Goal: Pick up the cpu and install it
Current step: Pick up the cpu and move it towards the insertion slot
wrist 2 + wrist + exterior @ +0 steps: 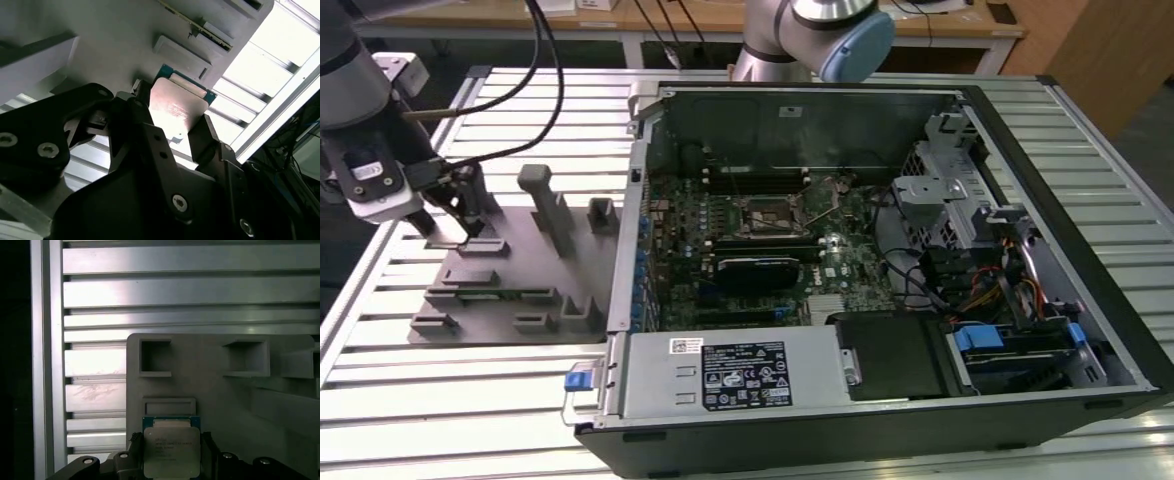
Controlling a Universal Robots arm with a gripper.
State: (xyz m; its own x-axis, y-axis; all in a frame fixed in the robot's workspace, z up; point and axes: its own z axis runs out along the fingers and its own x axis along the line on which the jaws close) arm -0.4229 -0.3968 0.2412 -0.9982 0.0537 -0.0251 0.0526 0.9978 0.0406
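Plainly, the cpu (pixel 177 112) sits clamped between the fingers (pixel 204 140).

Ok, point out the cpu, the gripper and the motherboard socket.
cpu (pixel 171 450), first wrist view, middle of its metal top.
gripper (pixel 458 235), exterior view, between its fingertips.
motherboard socket (pixel 769 212), exterior view, its centre.

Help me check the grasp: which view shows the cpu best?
The first wrist view: the cpu faces the camera squarely, silver top unobstructed, held in the gripper. The second wrist view shows it slanted, its sides partly hidden. In the exterior view it is too small to make out.
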